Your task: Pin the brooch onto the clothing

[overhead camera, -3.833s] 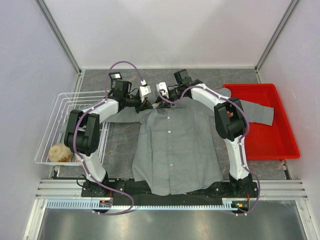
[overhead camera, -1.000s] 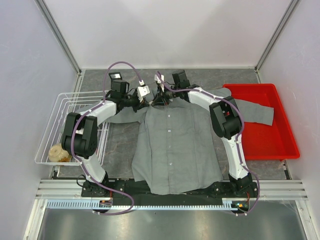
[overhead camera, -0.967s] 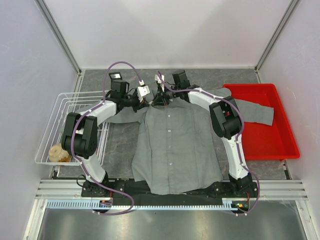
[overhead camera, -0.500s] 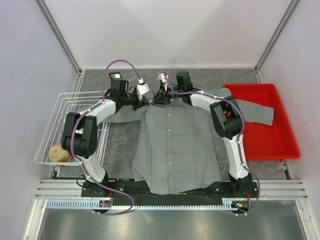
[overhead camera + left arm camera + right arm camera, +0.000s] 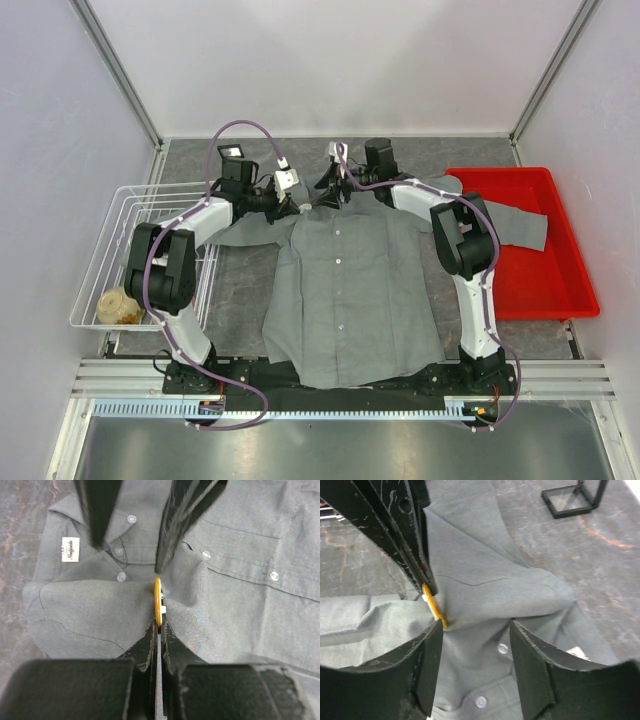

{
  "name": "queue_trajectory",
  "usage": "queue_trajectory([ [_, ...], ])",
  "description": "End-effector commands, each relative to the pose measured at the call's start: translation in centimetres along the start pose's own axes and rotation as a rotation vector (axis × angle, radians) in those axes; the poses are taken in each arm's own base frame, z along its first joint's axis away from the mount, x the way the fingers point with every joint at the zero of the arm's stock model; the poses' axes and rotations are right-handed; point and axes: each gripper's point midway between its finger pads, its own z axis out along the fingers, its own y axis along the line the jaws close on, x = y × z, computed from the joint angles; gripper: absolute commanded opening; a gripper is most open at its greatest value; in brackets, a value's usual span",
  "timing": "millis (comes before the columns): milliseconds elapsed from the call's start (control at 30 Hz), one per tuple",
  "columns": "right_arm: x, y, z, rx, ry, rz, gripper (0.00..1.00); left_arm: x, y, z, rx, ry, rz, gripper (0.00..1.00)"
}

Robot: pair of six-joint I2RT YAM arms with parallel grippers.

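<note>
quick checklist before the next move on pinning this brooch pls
1. Left gripper jaws shut on the brooch: ok
2. Brooch edge against the shirt: ok
3. Right gripper holding the bunched cloth: not ok, jaws open either side of it
4. Pin pushed through the cloth: cannot tell, hidden
5. Rest of the shirt lying flat in the top view: ok
</note>
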Motion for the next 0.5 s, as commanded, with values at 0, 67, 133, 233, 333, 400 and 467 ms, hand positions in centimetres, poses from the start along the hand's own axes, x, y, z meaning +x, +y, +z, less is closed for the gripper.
queue_trajectory([
  [0,-4.3,-1.2,-2.1,0.061,-0.027,-0.139,0.67,0.0,-0.1,0.2,0.009,0.017,-0.048,0.02],
  [67,-4.1,-2.1,-2.6,0.108,-0.005,-0.098,0.7,0.1,0.4,0.1,-0.012,0.039,-0.058,0.02],
  [133,-4.3,-3.4,-3.2,0.16,0.018,-0.061,0.74,0.3,0.5,0.0,-0.018,0.064,-0.074,0.02],
  [233,-2.8,-5.3,-4.5,0.243,0.115,0.031,0.84,0.7,1.1,-0.1,-0.06,0.131,-0.113,0.02],
  [333,-0.9,-6.6,-6.5,0.322,0.216,0.108,0.86,1.0,2.1,-0.1,-0.133,0.211,-0.156,0.02],
  [400,0.6,-7.1,-8.1,0.376,0.288,0.146,0.86,0.8,2.4,0.4,-0.177,0.282,-0.146,0.02],
  [467,1.8,-7.1,-9.3,0.409,0.341,0.191,0.86,1.6,1.8,0.8,-0.202,0.365,-0.155,0.02],
])
